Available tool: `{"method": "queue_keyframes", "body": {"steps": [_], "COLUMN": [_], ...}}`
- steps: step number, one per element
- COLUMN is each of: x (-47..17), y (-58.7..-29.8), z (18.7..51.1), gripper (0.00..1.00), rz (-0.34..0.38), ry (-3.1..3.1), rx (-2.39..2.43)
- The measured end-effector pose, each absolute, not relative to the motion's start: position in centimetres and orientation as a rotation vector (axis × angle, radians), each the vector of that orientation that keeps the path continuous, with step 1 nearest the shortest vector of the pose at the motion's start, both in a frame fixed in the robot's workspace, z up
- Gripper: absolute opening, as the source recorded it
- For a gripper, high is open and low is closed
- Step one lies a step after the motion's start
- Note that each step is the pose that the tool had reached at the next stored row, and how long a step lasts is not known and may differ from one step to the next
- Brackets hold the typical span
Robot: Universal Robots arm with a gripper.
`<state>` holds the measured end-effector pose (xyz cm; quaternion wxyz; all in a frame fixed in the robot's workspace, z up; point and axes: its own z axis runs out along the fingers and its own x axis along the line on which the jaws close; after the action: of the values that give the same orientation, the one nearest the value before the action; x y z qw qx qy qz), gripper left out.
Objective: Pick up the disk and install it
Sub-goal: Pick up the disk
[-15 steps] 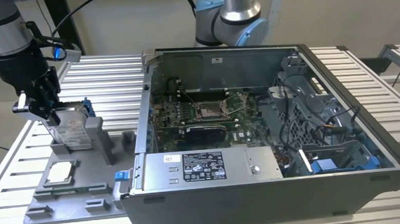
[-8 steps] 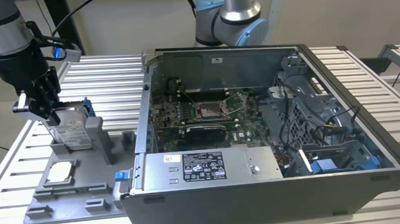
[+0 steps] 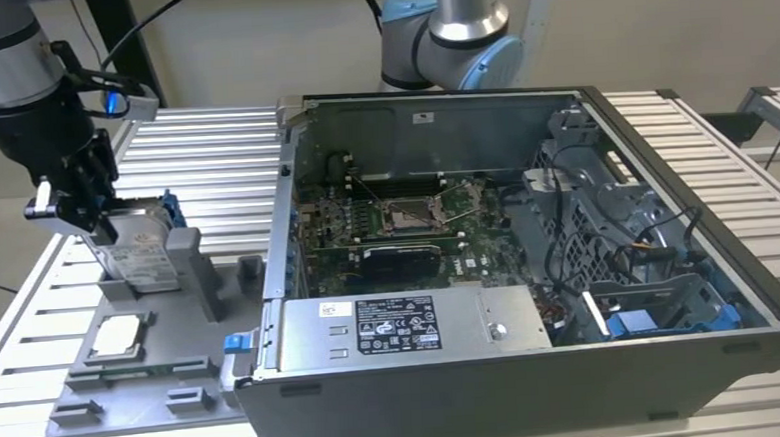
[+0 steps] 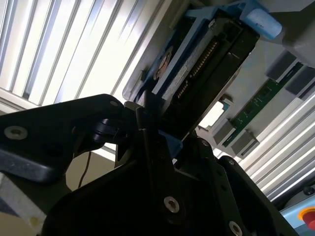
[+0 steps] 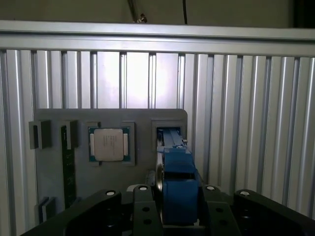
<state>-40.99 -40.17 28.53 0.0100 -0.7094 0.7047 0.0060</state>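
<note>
1. the pincer (image 3: pixel 80 210) is clamped on the top edge of the disk (image 3: pixel 141 254), over at the exterior view's left, well apart from the open computer case (image 3: pixel 507 398).
2. the disk stands upright at its slot in the grey holder tray (image 3: pixel 158 386), which lies on the ribbed table (image 3: pixel 213 153). i cannot tell whether its lower edge has cleared the slot.
3. in the first wrist view the fingers (image 5: pixel 142 206) squeeze the blue bracket (image 5: pixel 178 182), not bare metal. risk one: that plastic looks likely to flex, so the drive could tip or creep in the grip.
4. risk two: any pull that isn't straight along the slot could jam the disk against the slot walls and drag the tray along. that would jolt the small silver chip (image 3: pixel 119 336) resting just beside it.
5. in the second wrist view the disk (image 4: pixel 206 64) reaches far out beyond the grip, which makes a long lever. a quick swing could twist it between the pads.
6. risk three: inside the case, loose cables (image 3: pixel 671 229) hang near the bay with blue fittings (image 3: pixel 662 314) at the exterior view's right. a tilted drive could snag a cable or clip the case rim.
7. risk four: if the bracket tabs meet the bay skewed, i'd expect binding rather than a clean seat.
</note>
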Motion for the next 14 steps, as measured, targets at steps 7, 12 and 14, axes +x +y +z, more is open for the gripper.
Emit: {"method": "queue_keyframes", "body": {"steps": [7,12,14], "x": [-40.99,-40.99,-40.99], "y": [-40.17,-40.17,-40.17], "z": [29.09,29.30,29.33], "gripper": [0.00,0.00,0.00], "rz": [0.019,0.018,0.018], "ry": [2.200,2.200,2.200], "rx": [-2.215,-2.215,-2.215]}}
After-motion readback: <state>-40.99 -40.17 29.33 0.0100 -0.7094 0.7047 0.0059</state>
